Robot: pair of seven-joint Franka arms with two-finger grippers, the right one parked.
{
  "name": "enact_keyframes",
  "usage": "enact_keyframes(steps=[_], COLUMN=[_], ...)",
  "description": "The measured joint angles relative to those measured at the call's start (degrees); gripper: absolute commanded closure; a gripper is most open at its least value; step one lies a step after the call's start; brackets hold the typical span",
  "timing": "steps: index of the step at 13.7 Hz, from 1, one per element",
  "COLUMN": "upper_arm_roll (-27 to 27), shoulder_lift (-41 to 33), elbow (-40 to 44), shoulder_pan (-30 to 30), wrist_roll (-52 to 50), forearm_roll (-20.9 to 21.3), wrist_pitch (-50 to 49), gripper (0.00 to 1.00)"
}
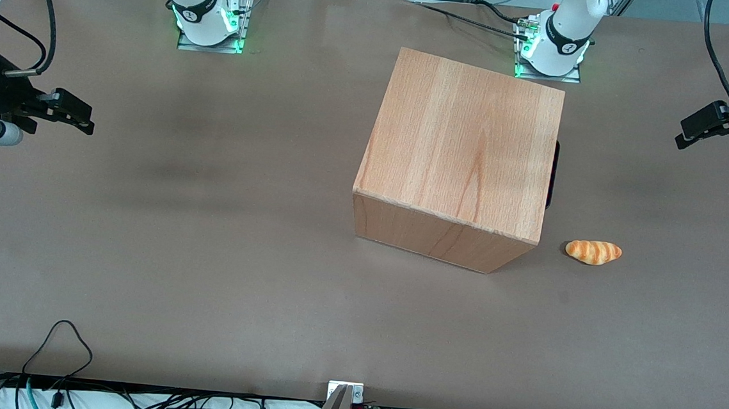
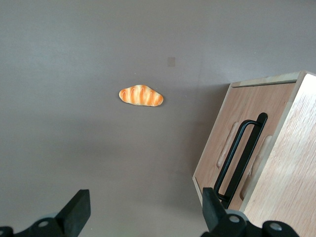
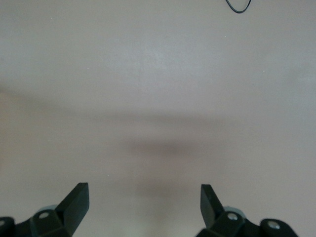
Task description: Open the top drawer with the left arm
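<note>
Croissant (image 1: 593, 252), closed top drawer (image 2: 245, 143), end effector (image 2: 143, 210).

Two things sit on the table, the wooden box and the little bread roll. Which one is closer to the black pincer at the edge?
The wooden box. The bread roll lies on the table beside the wooden box, farther from the open pincer hovering at the working arm's end.

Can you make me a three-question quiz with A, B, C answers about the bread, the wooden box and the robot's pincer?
1. Where is the bread roll?
A. on the table beside the box
B. on top of the box
C. in the pincer

2. How many bread rolls are there?
A. one
B. two
C. three

3. How are the pincer's fingers?
A. shut on the handle
B. open, holding nothing
C. shut on the roll

Answers: 1 A, it lies on the table next to the box. 2 A, only one shows. 3 B, the fingers stand wide apart, clear of the black handle.
</note>
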Motion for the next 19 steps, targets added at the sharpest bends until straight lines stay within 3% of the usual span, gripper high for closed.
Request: enact_keyframes(steps=[14,19], upper_arm_roll=[-0.1,-0.22], shoulder_lift=[0.0,1.5], elbow=[-0.98,-8.08], shoulder_pan=[-0.08,-0.09], wrist_roll=[5.65,10.88], forearm_roll=[-0.04,-5.6], wrist_pitch=[0.13,5.06], gripper=[0.0,0.0])
